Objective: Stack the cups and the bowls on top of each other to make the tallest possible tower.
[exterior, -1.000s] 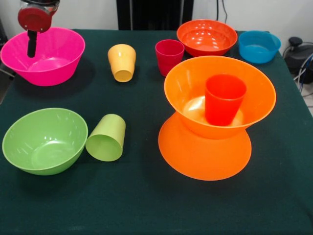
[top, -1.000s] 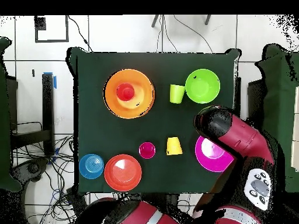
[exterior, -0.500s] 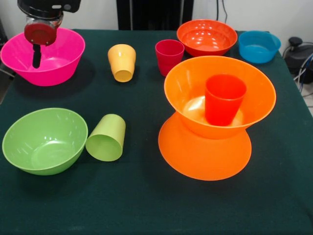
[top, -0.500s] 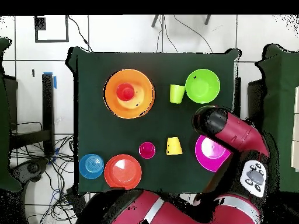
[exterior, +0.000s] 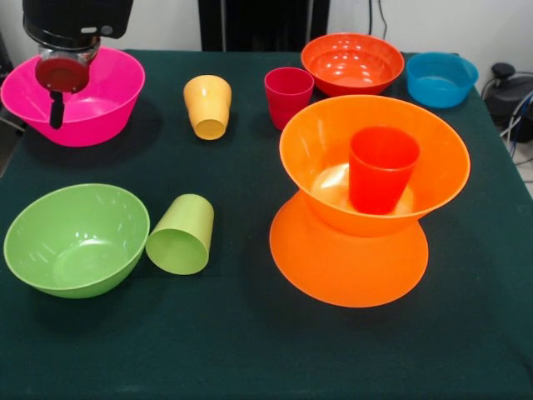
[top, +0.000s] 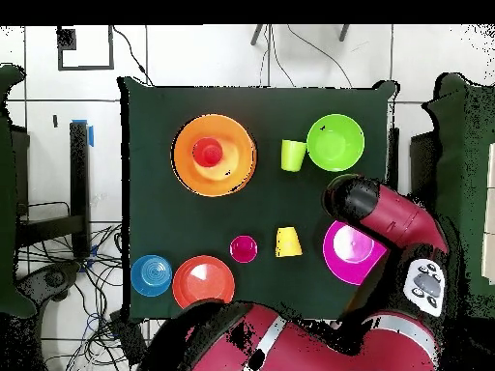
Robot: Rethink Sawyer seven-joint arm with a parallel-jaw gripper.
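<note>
While the end effector point(exterior: 57, 110), its opening state indeterminable, hangs over the pink bowl point(exterior: 100, 104) at the desk point(exterior: 250, 350) corner, seat one finger inside the rim before closing.

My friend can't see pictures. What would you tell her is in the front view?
A robot gripper hangs over a large glossy pink plastic bowl on a dark green table. At right, a red-orange plastic cup stands in an orange bowl set on another upturned orange bowl; more cups and bowls sit around.
</note>
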